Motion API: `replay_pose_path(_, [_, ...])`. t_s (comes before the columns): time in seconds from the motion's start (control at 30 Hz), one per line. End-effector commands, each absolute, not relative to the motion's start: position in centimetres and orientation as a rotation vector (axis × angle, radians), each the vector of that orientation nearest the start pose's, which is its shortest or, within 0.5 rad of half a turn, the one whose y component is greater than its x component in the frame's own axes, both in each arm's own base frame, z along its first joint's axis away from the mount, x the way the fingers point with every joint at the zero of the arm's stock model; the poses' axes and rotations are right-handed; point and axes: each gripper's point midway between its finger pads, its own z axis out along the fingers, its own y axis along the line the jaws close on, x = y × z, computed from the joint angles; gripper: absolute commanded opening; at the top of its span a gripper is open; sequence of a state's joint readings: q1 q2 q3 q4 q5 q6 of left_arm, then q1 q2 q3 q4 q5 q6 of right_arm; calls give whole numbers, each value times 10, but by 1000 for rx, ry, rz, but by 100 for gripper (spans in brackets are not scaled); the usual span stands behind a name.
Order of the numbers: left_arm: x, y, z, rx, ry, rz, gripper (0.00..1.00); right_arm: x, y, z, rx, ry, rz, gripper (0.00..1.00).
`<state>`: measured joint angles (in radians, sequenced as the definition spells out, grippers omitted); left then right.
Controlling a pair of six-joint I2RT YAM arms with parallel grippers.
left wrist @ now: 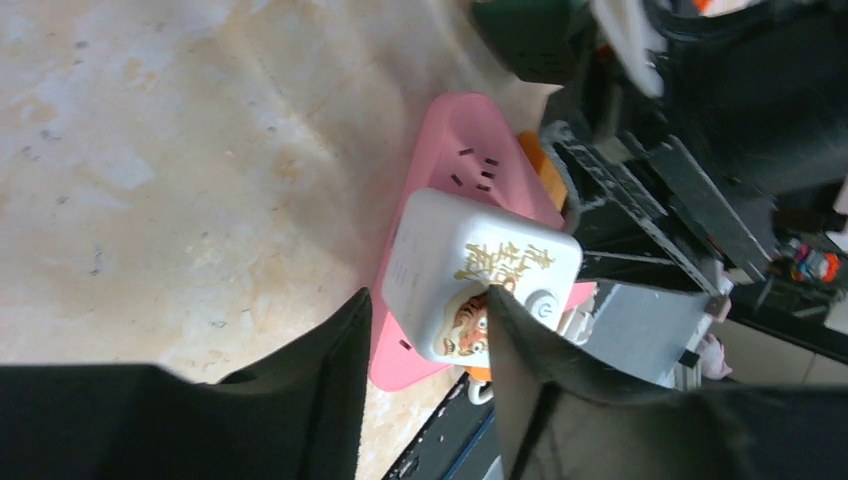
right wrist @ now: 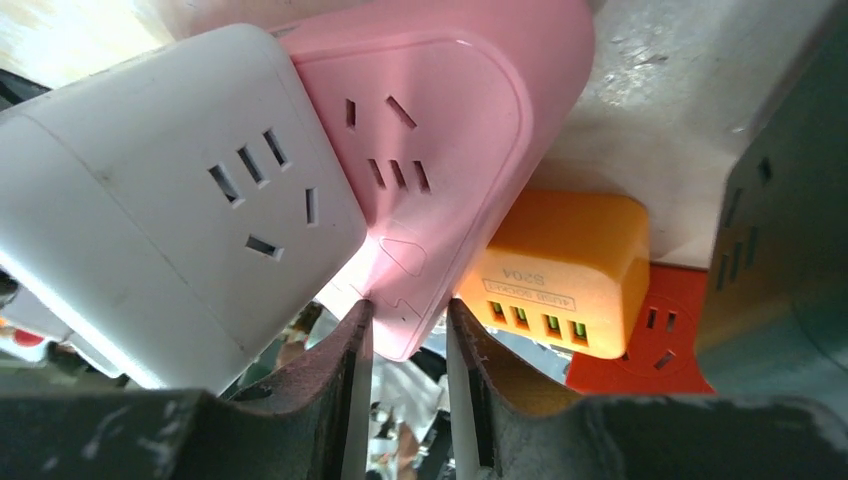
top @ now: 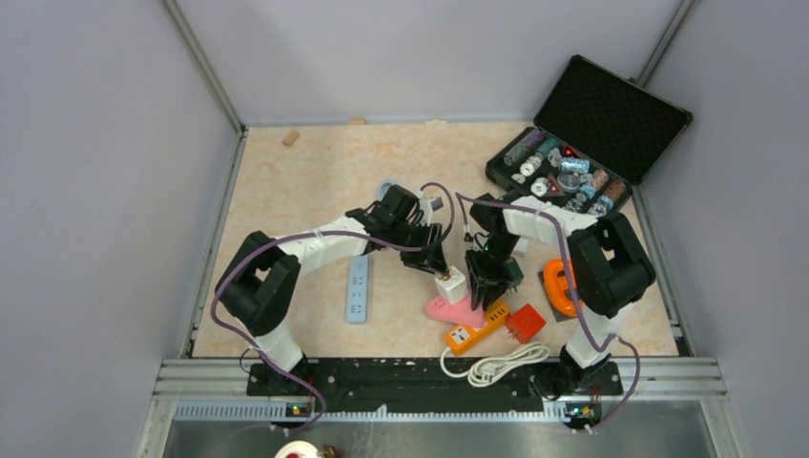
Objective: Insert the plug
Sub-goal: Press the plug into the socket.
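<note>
Left gripper (left wrist: 428,315): dark fingers (left wrist: 310,400) partly apart, one on each side of the white cube adapter (left wrist: 470,250). One finger overlaps the cube's printed face; a sliver of pink shows between the other finger and the cube's side. Cannot tell whether they actually pinch it. No prongs visible. The cube sits on the pink power strip (left wrist: 470,130), covering its nearer half, with one socket group bare beyond it.

Right gripper (right wrist: 410,325): fingers (right wrist: 340,390) drawn close with a narrow slot between them and the pink strip's rounded edge caught in that slot. Seems a pinch on the strip, though the fingers themselves hide the contact faces.

Outward: orange power strip (right wrist: 570,260) just beside the pink strip's edge, red cube socket (right wrist: 660,345) just beside the orange one.

Overhead: both grippers meet nose to nose over this cluster, near the table's front edge, with very little room between them. White cable (top: 496,363) coiled along the front rail, below the orange strip. Pale blue strip (top: 358,286) lies apart, under the left forearm. Open black case (top: 611,105) in the far right corner, close to the side rail. Widest run of open table (top: 286,200) is far-left and back, with a small wooden block (top: 290,137) by the back wall
</note>
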<state>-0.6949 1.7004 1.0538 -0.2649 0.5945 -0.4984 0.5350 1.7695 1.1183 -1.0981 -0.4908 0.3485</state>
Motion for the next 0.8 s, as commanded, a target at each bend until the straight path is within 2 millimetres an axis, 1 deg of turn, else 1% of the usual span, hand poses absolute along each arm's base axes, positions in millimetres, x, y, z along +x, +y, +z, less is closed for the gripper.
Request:
replay_pose_path(0.0, [191, -295, 33, 610, 2910, -801, 53, 213, 209, 57, -395, 3158, 500, 14])
replay_pose_path(0.1, [222, -310, 72, 594, 2783, -831, 68, 236, 217, 88, -408, 3057, 508, 29])
replay_pose_path(0.13, [233, -313, 87, 580, 2739, -844, 71, 243, 219, 99, -415, 3023, 511, 33])
replay_pose_path(0.2, [249, -318, 114, 565, 2656, -865, 77, 255, 222, 120, -421, 2954, 507, 43])
replay_pose_path(0.27, [262, -317, 136, 545, 2588, -870, 81, 264, 218, 135, -408, 2908, 464, 52])
replay_pose_path(0.33, [270, -313, 154, 521, 2532, -881, 85, 269, 204, 142, -385, 2886, 366, 60])
replay_pose_path(0.43, [278, -302, 176, 472, 2450, -904, 93, 270, 175, 139, -334, 2885, 189, 72])
replay_pose_path(0.47, [281, -297, 182, 453, 2422, -916, 98, 267, 165, 135, -321, 2903, 144, 75])
replay_pose_path(0.5, [285, -292, 190, 425, 2392, -934, 99, 264, 153, 130, -304, 2923, 81, 76])
replay_pose_path(0.53, [286, -288, 194, 395, 2372, -963, 99, 259, 145, 124, -297, 2942, 36, 78])
replay_pose_path(0.6, [292, -274, 204, 311, 2335, -1007, 99, 248, 135, 112, -289, 2985, 6, 80])
replay_pose_path(0.67, [298, -261, 212, 229, 2303, -1045, 99, 236, 131, 100, -291, 3030, 8, 81])
replay_pose_path(0.7, [300, -255, 217, 199, 2284, -1058, 99, 231, 130, 94, -291, 3049, 7, 81])
replay_pose_path(0.77, [305, -246, 220, 162, 2265, -1063, 99, 226, 126, 84, -295, 3076, -28, 82])
